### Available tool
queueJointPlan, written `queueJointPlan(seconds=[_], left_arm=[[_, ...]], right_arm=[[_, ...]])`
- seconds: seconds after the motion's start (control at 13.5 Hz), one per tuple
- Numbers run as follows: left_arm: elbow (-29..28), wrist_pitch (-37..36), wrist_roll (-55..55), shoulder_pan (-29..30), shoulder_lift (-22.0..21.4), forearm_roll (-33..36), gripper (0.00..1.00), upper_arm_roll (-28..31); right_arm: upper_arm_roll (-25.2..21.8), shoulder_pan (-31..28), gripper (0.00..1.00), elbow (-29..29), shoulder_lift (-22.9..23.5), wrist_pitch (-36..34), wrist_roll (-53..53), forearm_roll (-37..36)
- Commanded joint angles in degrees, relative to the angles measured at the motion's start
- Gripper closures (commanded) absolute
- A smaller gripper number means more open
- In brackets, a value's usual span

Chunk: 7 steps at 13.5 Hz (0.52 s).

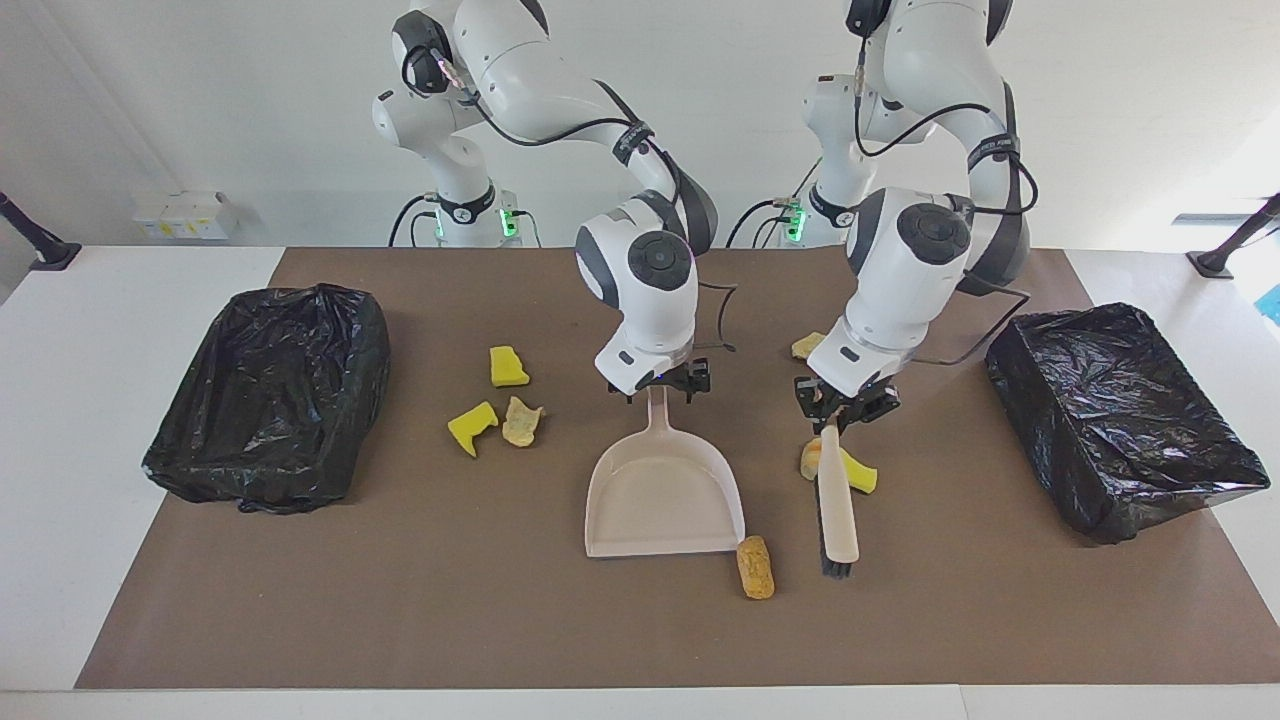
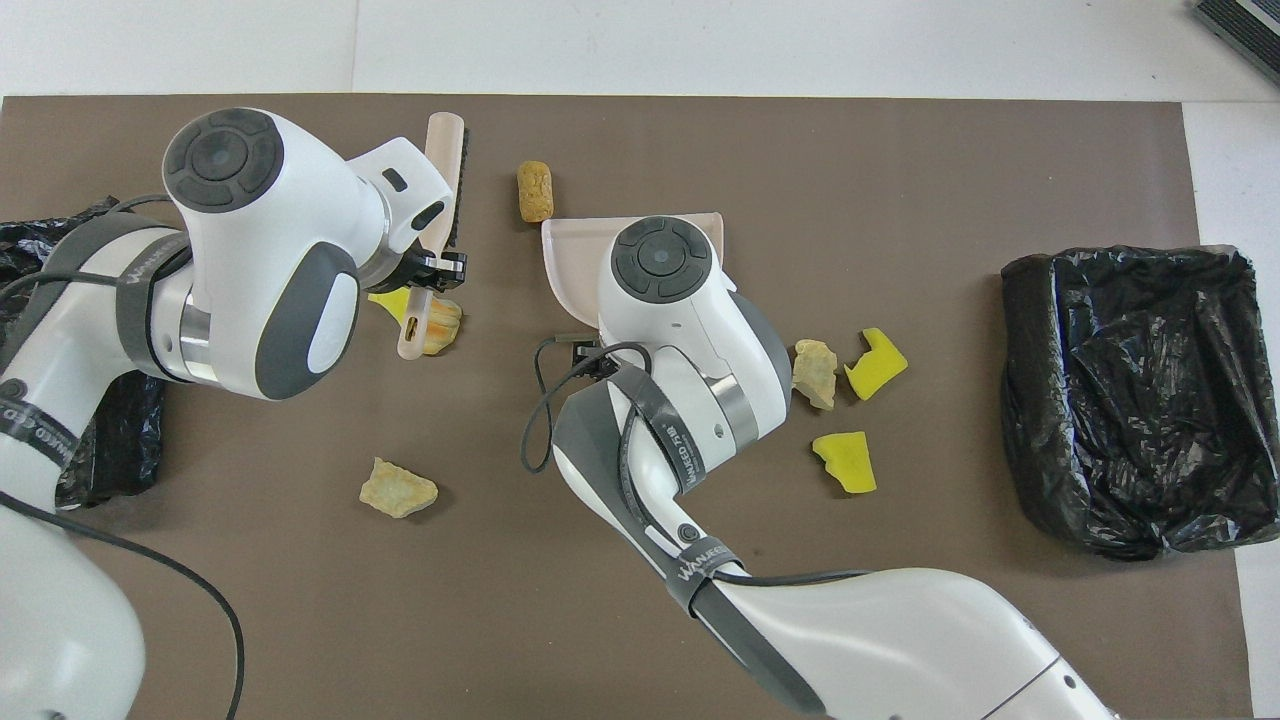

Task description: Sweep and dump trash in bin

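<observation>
Status, both arms out over the brown mat [image 1: 400,600].

My left gripper [image 1: 843,412] is clamped tight on the brush [image 1: 838,505], gripping near the handle's end. The brush slopes down away from me, with the bristle end well above the mat. The bristles don't touch it.

My right gripper [image 1: 660,388] has its jaws wide, one on each side of the handle tip of the dustpan [image 1: 660,495]. I can't tell if they're in contact yet. The pan lies flat mid-table, with its open lip pointing away from me.

Trash: seven pieces, all on the mat.
- The tan roll [image 1: 755,567] is against the pan's lip corner on my left arm's side.
- The orange-tan piece [image 1: 812,458] and the yellow wedge [image 1: 862,477] touch each other, and the brush handle crosses over them.
- The tan scrap [image 2: 398,488] is nearer to me than that pair and sits alone.
- The yellow block [image 1: 508,367], the yellow bent piece [image 1: 472,427] and the pale crumb [image 1: 521,421] are grouped toward my right arm's end. The bent piece and the crumb are just beside each other, and the block is nearer to me.

There are two black-bagged bins: one bin [image 1: 270,390] at my right arm's end and the second bin [image 1: 1120,415] at my left arm's end. Both are well apart from the pan.
</observation>
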Motion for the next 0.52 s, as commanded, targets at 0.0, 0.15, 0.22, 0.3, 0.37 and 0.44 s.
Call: queueJointPlan(seconds=[0.0,0.15,0.22,0.3,0.37,0.44], left_arm=[[3.5,0.1,0.6,0.2,2.2,-0.8,1.0,0.1],[3.5,0.1,0.6,0.2,2.2,-0.8,1.0,0.1],[3.5,0.1,0.7,0.2,2.2,-0.8,1.0,0.1],[3.5,0.1,0.7,0.1,2.2,-0.8,1.0,0.1],[3.6,-0.5,0.6,-0.2,2.2,-0.9,1.0,0.0],[4.8,-1.2,0.6,-0.3,3.3,-1.0,1.0,-0.2]], right_arm=[[0.7,-0.4,0.5,-5.4,-3.4,2.3,-2.3,1.0],[0.7,-0.6,1.0,-5.0,-3.3,1.5,-1.6,1.3],[0.7,-0.7,1.0,-5.0,-3.2,1.5,-2.2,1.9],[0.7,-1.4,1.0,-4.8,-3.1,1.6,-2.4,3.3],[0.7,-1.6,1.0,-4.8,-2.9,2.2,-2.8,5.0],[0.7,-1.7,1.0,-4.7,-2.9,2.3,-5.8,5.4]])
